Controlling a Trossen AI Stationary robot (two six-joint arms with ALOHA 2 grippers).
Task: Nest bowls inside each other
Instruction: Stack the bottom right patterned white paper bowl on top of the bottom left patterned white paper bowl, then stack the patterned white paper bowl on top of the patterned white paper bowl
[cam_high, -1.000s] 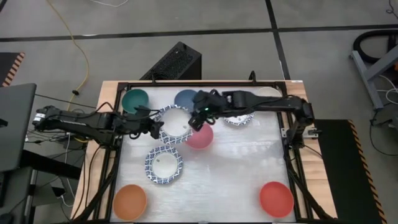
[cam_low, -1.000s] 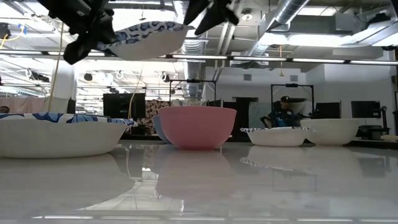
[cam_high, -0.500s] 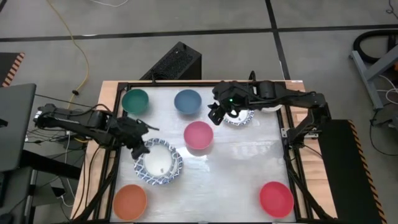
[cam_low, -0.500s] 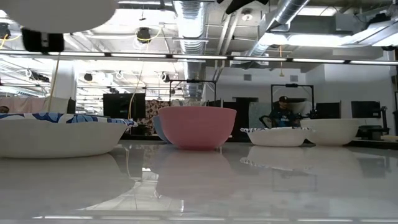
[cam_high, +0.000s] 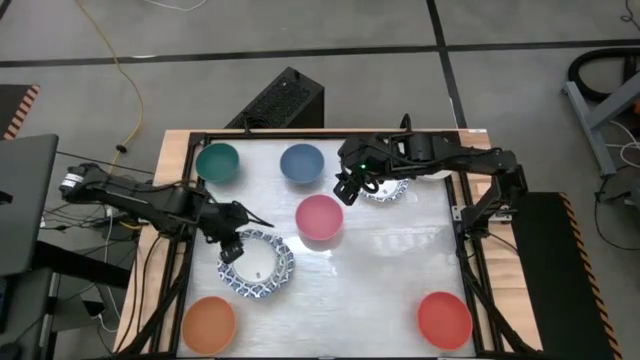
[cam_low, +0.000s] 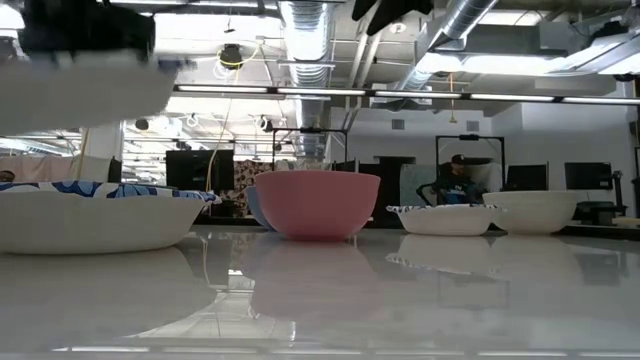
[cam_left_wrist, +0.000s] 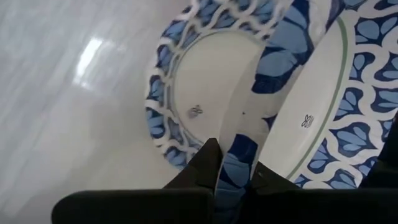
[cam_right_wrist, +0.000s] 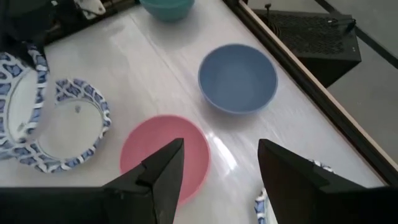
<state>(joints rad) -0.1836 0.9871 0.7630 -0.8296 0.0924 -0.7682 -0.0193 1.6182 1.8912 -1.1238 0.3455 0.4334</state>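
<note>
My left gripper (cam_high: 232, 245) is shut on a white bowl with a blue-patterned rim (cam_left_wrist: 311, 93). That bowl hangs tilted over a second patterned bowl (cam_left_wrist: 193, 106), which rests on its base at the table's near left (cam_high: 275, 280). In the low view the held bowl (cam_low: 85, 95) is a blur above the resting one (cam_low: 90, 215). My right gripper (cam_high: 347, 185) hovers open and empty over the far middle, to the right of the dark blue bowl (cam_high: 301, 162) and the pink bowl (cam_high: 319, 217). A third patterned bowl (cam_high: 385, 190) lies partly under the right arm. My left gripper pinches the held bowl's patterned rim (cam_left_wrist: 235, 168), one finger on the inner side and one on the outer. The fingers slant down from the table's left. The bowl hangs steeply tilted, lifted clear of the patterned bowl below it.
A teal bowl (cam_high: 217, 162) stands at the far left, an orange bowl (cam_high: 209, 323) at the near left and a red bowl (cam_high: 443, 318) at the near right. A cream bowl (cam_low: 540, 210) sits at the far right. A black frame (cam_high: 190, 290) edges the table.
My left gripper has carried the patterned bowl from the table's middle toward the near left edge, down over the second patterned bowl. It has rolled, so the bowl now hangs tilted. My right gripper has drawn back from that bowl toward the right and risen, staying open.
</note>
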